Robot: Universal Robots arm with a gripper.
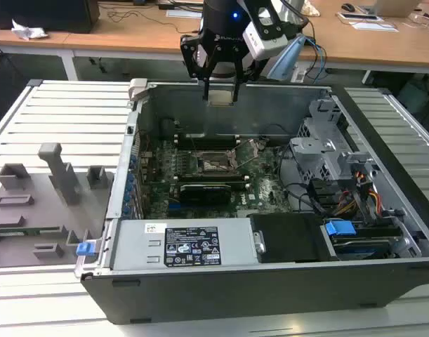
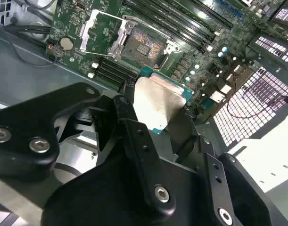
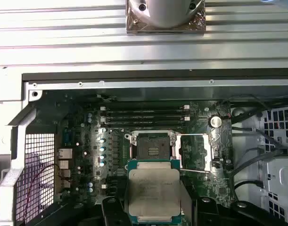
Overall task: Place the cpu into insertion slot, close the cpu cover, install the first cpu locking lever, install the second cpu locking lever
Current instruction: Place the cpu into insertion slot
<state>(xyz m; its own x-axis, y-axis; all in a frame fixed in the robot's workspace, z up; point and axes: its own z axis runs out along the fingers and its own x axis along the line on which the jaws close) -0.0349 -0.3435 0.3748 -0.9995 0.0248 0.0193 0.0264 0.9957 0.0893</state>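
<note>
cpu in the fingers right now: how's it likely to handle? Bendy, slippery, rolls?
Likely stiff: the cpu is a flat plate with a metal top and shows no bend between the fingers. Probably slippery, since that top looks smooth and shiny and it is held by its thin edges. Being flat, it shouldn't roll.

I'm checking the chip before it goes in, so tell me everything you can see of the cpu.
The cpu is a flat square chip: dull silvery metal top, faintly smudged, over a green base edge. The gripper clamps it by two opposite sides, metal top facing both wrist views. It hangs above the open case, clear of the empty insertion slot.
</note>
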